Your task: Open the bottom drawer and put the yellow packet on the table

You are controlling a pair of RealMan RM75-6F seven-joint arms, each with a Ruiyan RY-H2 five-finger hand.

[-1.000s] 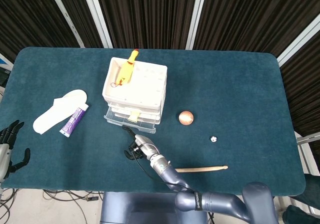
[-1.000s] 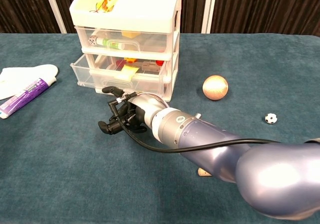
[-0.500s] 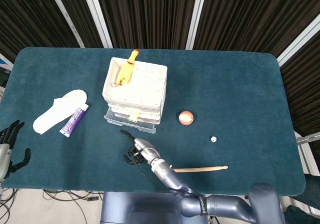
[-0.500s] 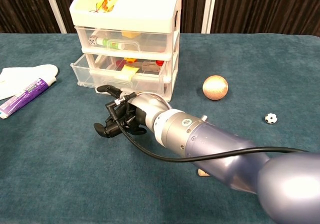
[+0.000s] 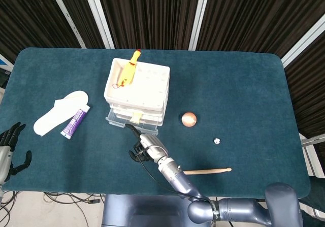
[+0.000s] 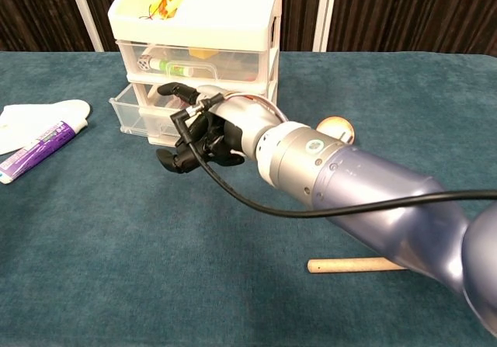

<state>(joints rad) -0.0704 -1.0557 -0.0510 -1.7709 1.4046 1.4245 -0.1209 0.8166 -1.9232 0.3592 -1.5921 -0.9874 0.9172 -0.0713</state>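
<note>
The white drawer unit (image 5: 138, 91) (image 6: 203, 22) stands left of the table's middle. Its clear bottom drawer (image 5: 130, 124) (image 6: 133, 114) is pulled partly out. A yellow packet (image 5: 136, 118) sticks up from the drawer in the head view; in the chest view my right hand hides it. My right hand (image 5: 145, 146) (image 6: 208, 130) hovers right in front of the open drawer, fingers curled in with one finger stretched toward the unit, and I see nothing in it. My left hand (image 5: 8, 148) hangs at the table's near left edge with fingers spread and holds nothing.
A white insole (image 5: 56, 113) (image 6: 31, 122) and a purple tube (image 5: 75, 122) (image 6: 40, 150) lie left of the unit. A wooden ball (image 5: 189, 119), a tiny football (image 5: 217, 140) and a wooden stick (image 5: 205, 171) (image 6: 353, 265) lie to its right. A yellow rubber chicken (image 5: 128, 72) rests on top.
My right hand has lifted off the table and moved forward and up to the front of the open bottom drawer, now covering the packet in the chest view. The left hand has not moved.
</note>
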